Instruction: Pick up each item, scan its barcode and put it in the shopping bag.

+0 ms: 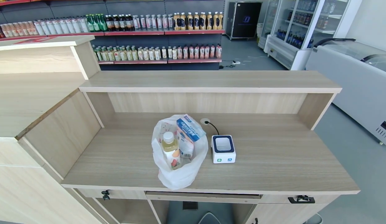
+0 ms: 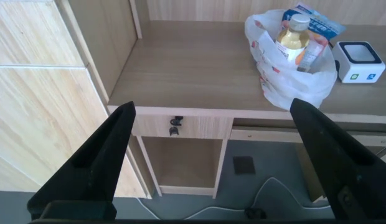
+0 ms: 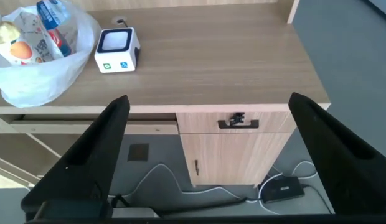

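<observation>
A white shopping bag [image 1: 177, 177] stands on the wooden counter [image 1: 274, 161], left of centre. Inside it are a bottle of yellow drink [image 1: 170, 149] with a white cap, a blue and white packet [image 1: 190, 127] and a smaller pack beside them. Just right of the bag sits the white barcode scanner [image 1: 223, 148] with a dark-rimmed window. My left gripper [image 2: 211, 168] hangs open above the level of the counter top, left of the bag [image 2: 292, 81]. My right gripper [image 3: 208, 162] is open too, above the level of the counter top and in front of it, right of the scanner [image 3: 117, 50]. Both hold nothing.
A raised ledge [image 1: 208, 81] runs along the counter's back and a wooden side wall [image 1: 65, 133] closes its left. The scanner's cable runs to a hole [image 1: 205, 121] behind it. Drawers with dark handles [image 1: 301, 199] sit under the front edge. Drink shelves [image 1: 155, 32] stand behind.
</observation>
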`<state>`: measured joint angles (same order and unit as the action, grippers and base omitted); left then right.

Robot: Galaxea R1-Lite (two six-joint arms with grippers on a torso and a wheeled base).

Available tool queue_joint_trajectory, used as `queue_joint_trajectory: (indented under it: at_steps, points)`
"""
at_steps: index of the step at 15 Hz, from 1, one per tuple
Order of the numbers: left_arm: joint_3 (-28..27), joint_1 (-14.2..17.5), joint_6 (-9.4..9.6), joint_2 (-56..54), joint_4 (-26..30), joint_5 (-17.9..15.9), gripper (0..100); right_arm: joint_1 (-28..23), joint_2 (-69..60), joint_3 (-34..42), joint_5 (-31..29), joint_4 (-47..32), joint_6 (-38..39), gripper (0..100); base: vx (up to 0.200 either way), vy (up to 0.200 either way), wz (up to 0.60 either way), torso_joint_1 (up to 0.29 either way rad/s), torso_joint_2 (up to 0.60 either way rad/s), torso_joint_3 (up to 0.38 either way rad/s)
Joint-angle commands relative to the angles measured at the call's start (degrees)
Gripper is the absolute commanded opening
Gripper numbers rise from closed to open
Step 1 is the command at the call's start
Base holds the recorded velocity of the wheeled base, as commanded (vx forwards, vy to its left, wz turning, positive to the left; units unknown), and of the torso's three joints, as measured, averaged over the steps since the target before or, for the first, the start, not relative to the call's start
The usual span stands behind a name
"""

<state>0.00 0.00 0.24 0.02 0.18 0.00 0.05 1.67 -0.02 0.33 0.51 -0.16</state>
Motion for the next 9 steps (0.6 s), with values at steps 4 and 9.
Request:
queue_joint_trajectory:
  at_steps: [4,9]
  points:
    - [0.00,0.00,0.02,-0.02,-0.01,0.00,100,0.21,-1.49,0.02,-0.24,-0.07,0.07,100,0.000,0.000,0.00,0.000,0.00,0.000]
    - [0.00,0.00,0.02,-0.02,-0.01,0.00,100,0.21,-1.49,0.02,-0.24,-0.07,0.16,100,0.000,0.000,0.00,0.000,0.00,0.000]
